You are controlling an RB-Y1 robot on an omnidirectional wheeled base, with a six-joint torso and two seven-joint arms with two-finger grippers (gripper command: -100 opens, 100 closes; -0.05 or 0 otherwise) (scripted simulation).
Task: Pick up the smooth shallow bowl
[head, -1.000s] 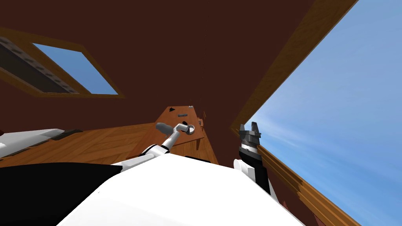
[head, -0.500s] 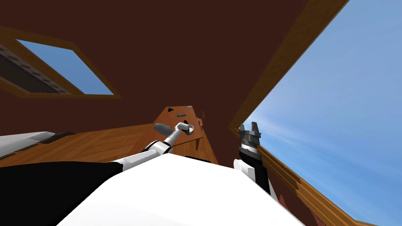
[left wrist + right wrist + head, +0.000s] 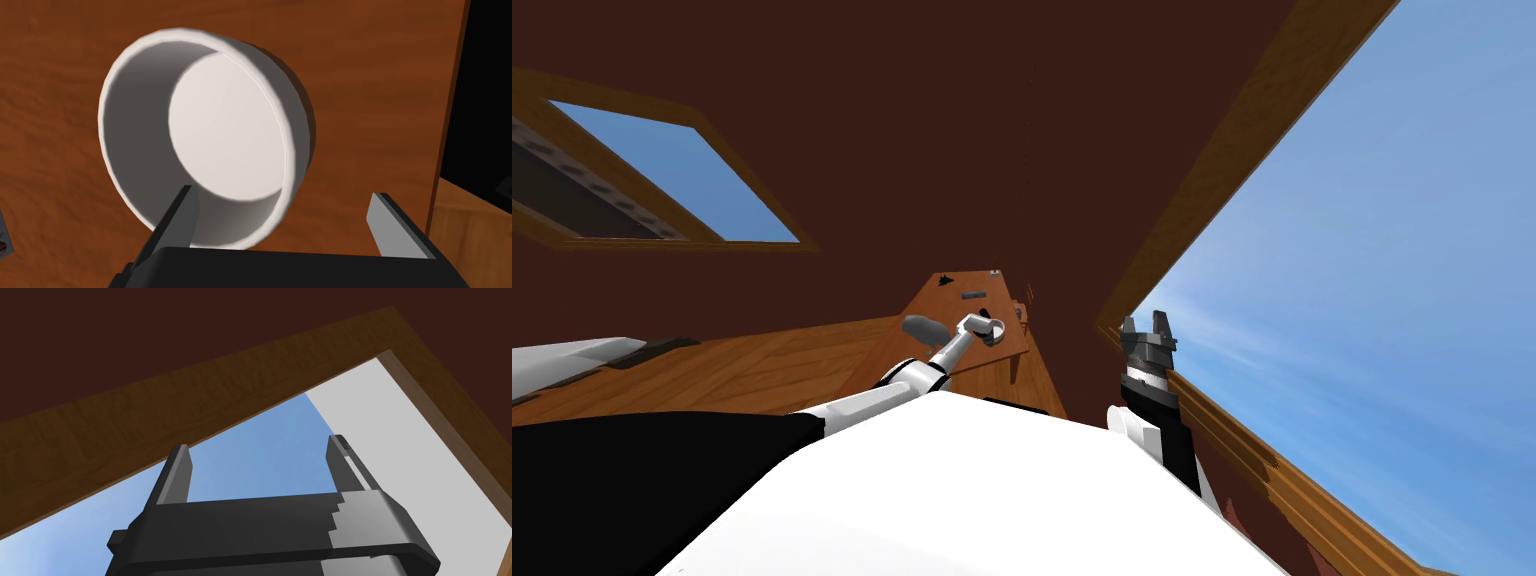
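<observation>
- A white shallow bowl (image 3: 225, 130) sits upright on a brown wooden table (image 3: 932, 300), near the table's near right corner in the head view.
- The bowl has a smooth, plain inside with a flat round bottom and a low wall.
- The left gripper (image 3: 283, 194) is right at the bowl, reaching in from the near side, with its fingers spread wide and clamping nothing.
- In the left wrist view one finger (image 3: 180, 220) shows over the bowl's inside, at the near part of the rim. The other stands outside the bowl over bare table wood, so the near wall lies between the two.
- I cannot tell whether either finger touches the bowl.
- Just beyond the bowl on its right the table's edge runs past, with a black area (image 3: 485, 75) behind it.
- Farther along the table lie a grey bar-shaped object (image 3: 973, 295) and, at the far end, a small dark object (image 3: 945, 280), both well apart from the bowl.
- The right gripper (image 3: 259, 445) is held up on the right, well apart from the table, its fingers apart and empty.
</observation>
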